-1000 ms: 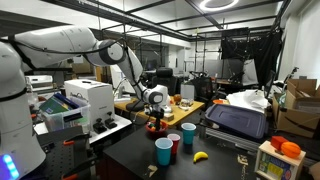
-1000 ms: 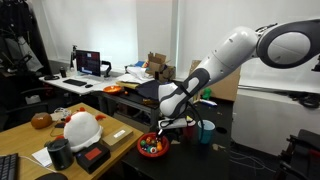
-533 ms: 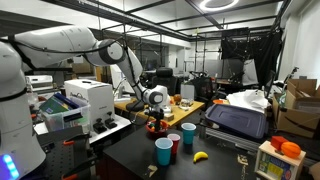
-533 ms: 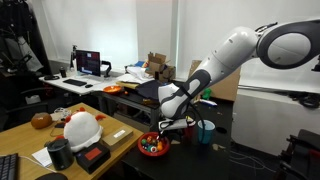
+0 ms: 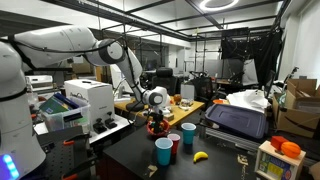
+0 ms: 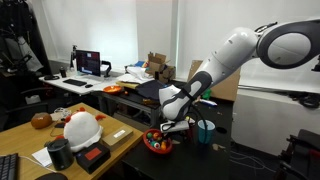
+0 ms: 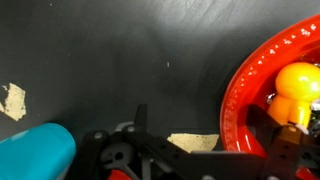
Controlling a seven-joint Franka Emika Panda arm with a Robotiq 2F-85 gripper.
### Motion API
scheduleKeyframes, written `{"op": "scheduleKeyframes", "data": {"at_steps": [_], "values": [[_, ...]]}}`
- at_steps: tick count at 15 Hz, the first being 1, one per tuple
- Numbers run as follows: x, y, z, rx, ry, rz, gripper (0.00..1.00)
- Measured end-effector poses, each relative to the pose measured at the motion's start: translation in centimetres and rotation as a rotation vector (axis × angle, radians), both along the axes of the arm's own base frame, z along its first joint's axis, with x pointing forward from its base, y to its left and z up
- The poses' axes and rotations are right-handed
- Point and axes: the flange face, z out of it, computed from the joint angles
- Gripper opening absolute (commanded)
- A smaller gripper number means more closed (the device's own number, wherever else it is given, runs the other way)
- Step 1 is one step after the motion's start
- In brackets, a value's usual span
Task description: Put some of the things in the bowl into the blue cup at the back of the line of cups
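Since a moment ago the red bowl [image 6: 157, 143] appears slightly further right in an exterior view, yellow-orange bits [image 7: 296, 84] inside, beneath the gripper [image 6: 168, 127], whose jaws are spread wide.

Entry: no text, label, brand, number or sign is reading legibly in any view.

- The monitor [image 6: 89, 63], standing toward the back edge of the desk in an exterior view, is glowing, but whatever is on its screen is coming out too small to make out.
- The white machine [image 5: 92, 97], sitting at the near edge of its bench in an exterior view, is showing darker patches on its front; these are blurring into plain shapes, with no characters resolving.
- The beige tape scrap [image 7: 13, 100], lying on the dark tabletop near the left edge of the wrist view, is showing no markings that can be made out.
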Motion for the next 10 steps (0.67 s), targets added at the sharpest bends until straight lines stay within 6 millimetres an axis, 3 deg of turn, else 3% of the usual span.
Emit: {"op": "scheduleKeyframes", "data": {"at_steps": [10], "values": [[-0.4, -2.0, 1.8, -0.027, 0.011, -0.018, 1.00]]}}
